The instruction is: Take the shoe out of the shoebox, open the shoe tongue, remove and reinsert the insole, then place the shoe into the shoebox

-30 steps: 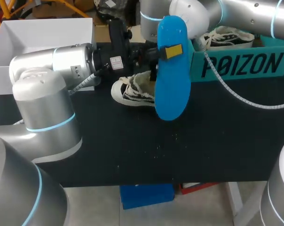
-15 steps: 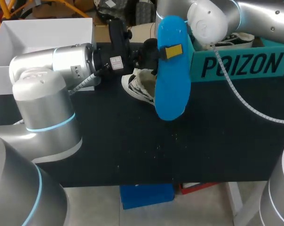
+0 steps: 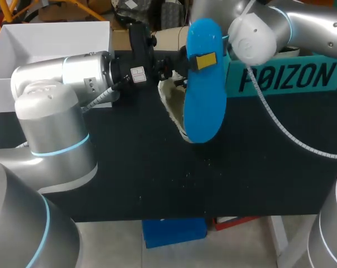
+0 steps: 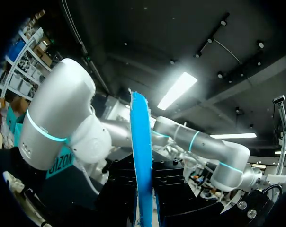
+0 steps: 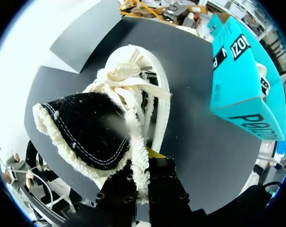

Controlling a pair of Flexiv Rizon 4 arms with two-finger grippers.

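On your bench [image 3: 157,173], nearest: your left pincer [image 3: 204,60] is clamped on the blue insole [image 3: 205,109], which stands upright above bench centre. Just behind the insole, at its 9 o'clock, is the shoe [image 5: 98,125], out of its box and standing on its sole, its collar rim pinched in your right pincer [image 5: 142,163]. The teal shoebox [image 3: 285,78] lies beyond, at 2 o'clock.

The front half of the desk [image 3: 213,184] gives free passage from side to side. Along its back edge stand a white box [image 3: 51,42] at the left corner, the upright insole [image 3: 203,84] before the shoe [image 3: 171,103] mid-edge, and the shoebox [image 3: 285,78] at the right.
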